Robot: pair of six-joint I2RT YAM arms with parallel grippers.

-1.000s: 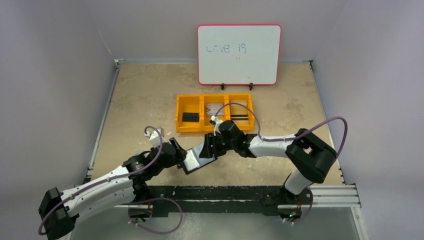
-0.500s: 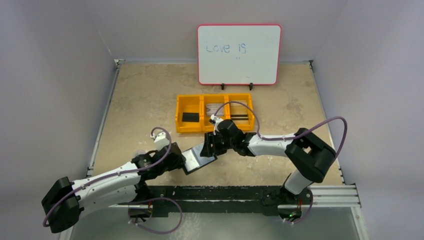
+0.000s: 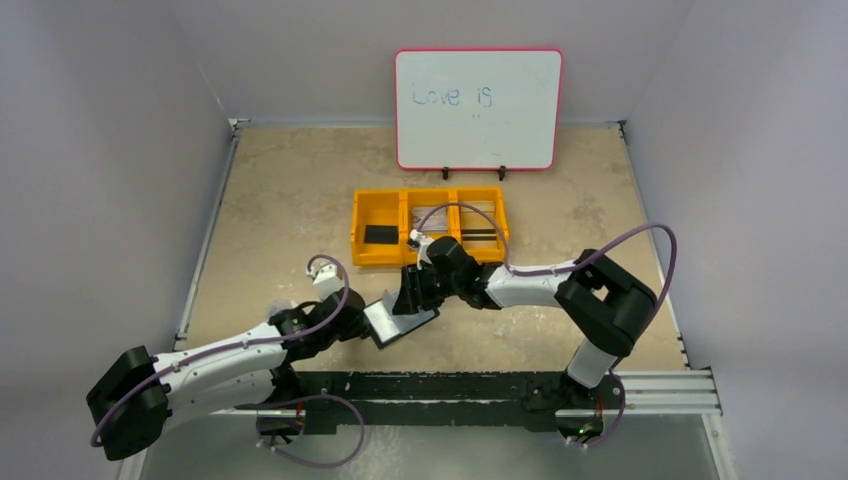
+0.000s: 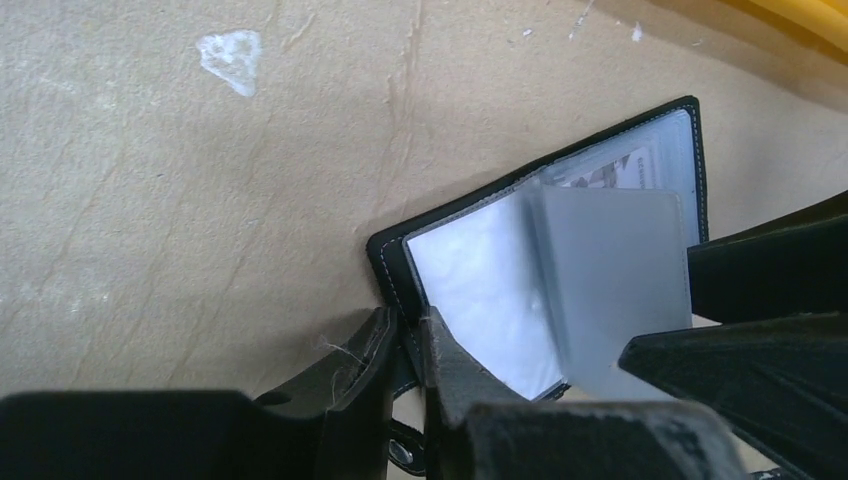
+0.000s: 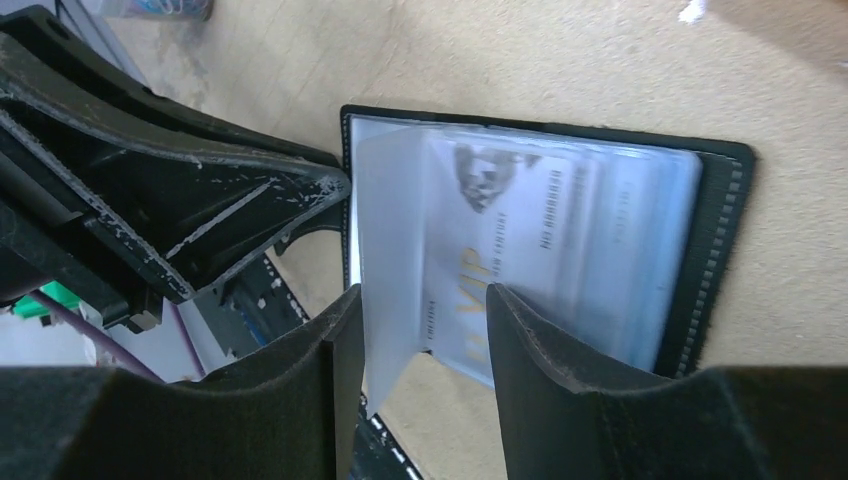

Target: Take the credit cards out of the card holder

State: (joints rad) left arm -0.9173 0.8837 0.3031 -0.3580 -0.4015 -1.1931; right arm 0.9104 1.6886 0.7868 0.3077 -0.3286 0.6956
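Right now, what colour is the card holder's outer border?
Black, with pale stitching on the card holder; the left wrist view shows it best.

Robot lab cell, grey enclosure walls [image 3: 100, 150], whiteboard [image 3: 478, 108], tan tabletop [image 3: 290, 190]

The left arm [image 3: 215, 365] is showing white shells along its long links and bulky black housings at its joints, and the right arm [image 3: 525, 285] is wearing the same two colours. A thin purple cable [image 3: 645, 225] is arching over the right arm's black elbow, while another is looping beside the left wrist and curling below its base. The left end effector [image 4: 408, 325] is showing matte black fingers scuffed with pale scratches. The right end effector [image 5: 422, 300] is showing black fingers with a fine pebbled grain.
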